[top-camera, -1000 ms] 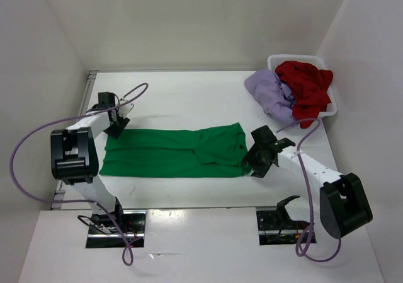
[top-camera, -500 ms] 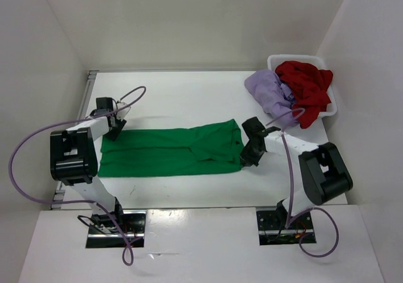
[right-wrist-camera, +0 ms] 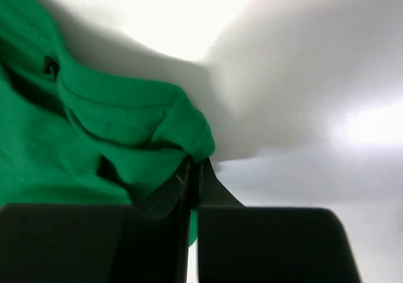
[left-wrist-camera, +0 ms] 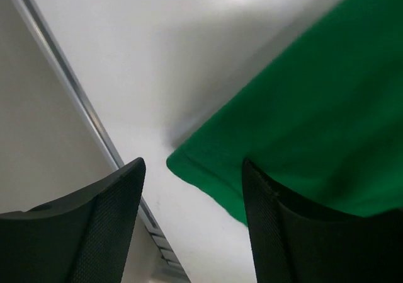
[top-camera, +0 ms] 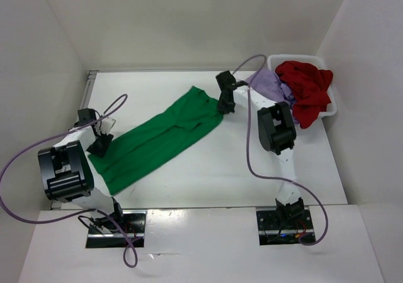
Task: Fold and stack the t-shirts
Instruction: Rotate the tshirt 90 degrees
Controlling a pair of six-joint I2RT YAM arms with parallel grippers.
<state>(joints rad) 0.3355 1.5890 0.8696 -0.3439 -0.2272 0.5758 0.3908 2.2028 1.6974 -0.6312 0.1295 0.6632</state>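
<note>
Green t-shirt [top-camera: 157, 141]: soft matt knit cloth, ribbed collar; dark red t-shirt [top-camera: 308, 87]: matt cloth; table [top-camera: 208, 169]: smooth white, faint sheen; left gripper [left-wrist-camera: 192, 173] fingers [left-wrist-camera: 101, 232]: black, finely stippled, matt plastic; basket [top-camera: 274, 60]: white plastic; table-edge rail [left-wrist-camera: 69, 94]: brushed metal.

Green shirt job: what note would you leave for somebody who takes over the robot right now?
Right tool: shut on the green shirt at its far end.
Left tool: open around the near corner, gripping nothing.
Green shirt lies stretched diagonally on the table.
Red shirt in the basket; lavender shirt draped over its rim.
Done: nothing stacked. Left: fold and stack all three.
</note>
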